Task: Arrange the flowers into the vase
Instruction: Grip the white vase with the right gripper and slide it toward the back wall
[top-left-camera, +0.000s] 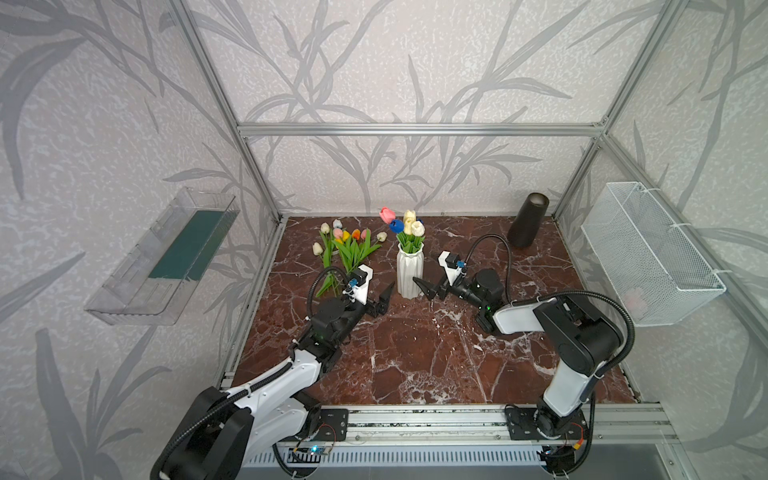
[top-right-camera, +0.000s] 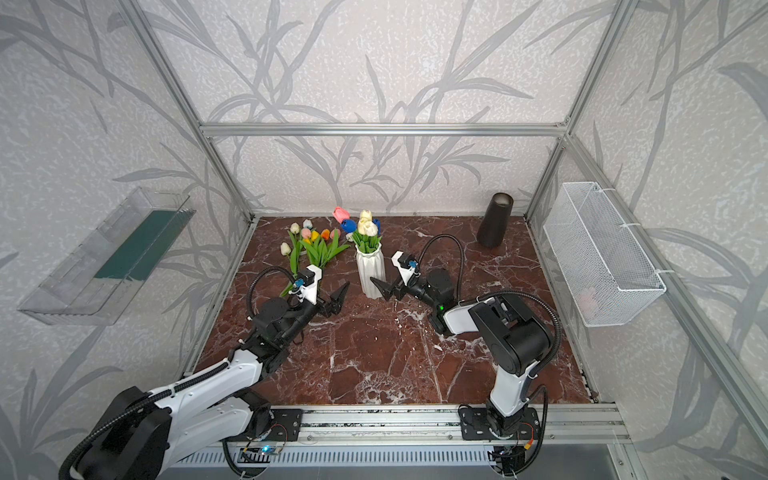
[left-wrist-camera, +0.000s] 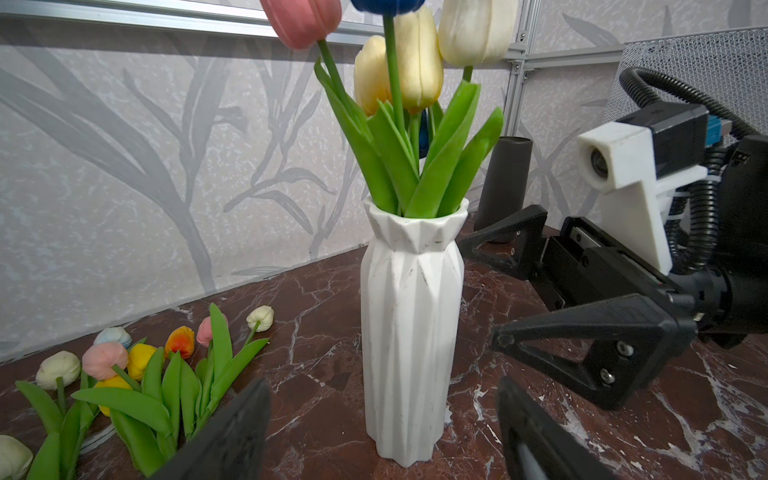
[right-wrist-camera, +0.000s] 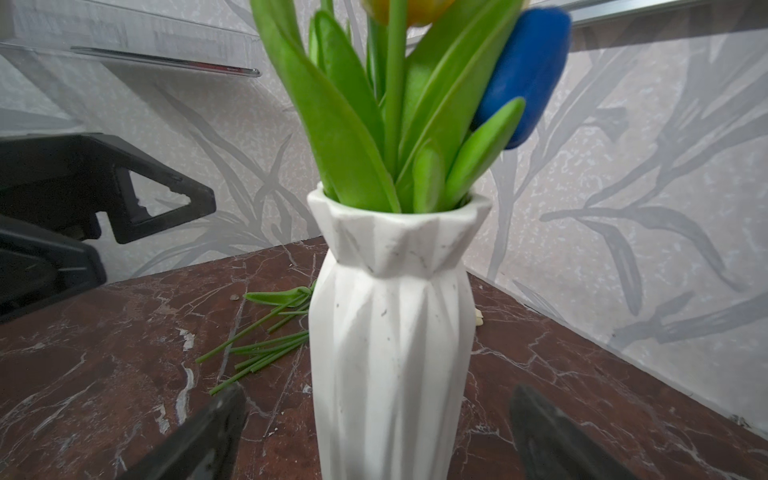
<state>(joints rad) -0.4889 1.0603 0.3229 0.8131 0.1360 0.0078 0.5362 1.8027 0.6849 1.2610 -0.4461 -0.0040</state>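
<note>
Left pincer (top-left-camera: 384, 297): I see its jaws apart and empty, well above the table (top-left-camera: 415, 353), with the tips aimed at the vase.
Right pincer (top-left-camera: 424, 289): the jaws are spread wide with nothing clamped. It faces the vase from the opposite side, tips by the upper part of the body.
Vase (top-left-camera: 410, 274): white, ribbed and upright, it stands between my two pincers. It is straight ahead of the right one, in line with the gap of its jaws. I cannot tell whether a tip touches it.
Standing flowers (top-left-camera: 409, 226): pink, blue, cream and white heads with green leaves stand above both pincers, stems down in the vase mouth (a second blue head hangs lower, on the side away from the left pincer).
Loose flowers (top-left-camera: 349, 245): a bunch lies flat on the table beside the left pincer, on the side away from the vase. The heads point away from it and the cut stem ends lie near its wrist.
Dark cylinder (top-left-camera: 528, 222): upright, well beyond the right pincer, near the back corner.
</note>
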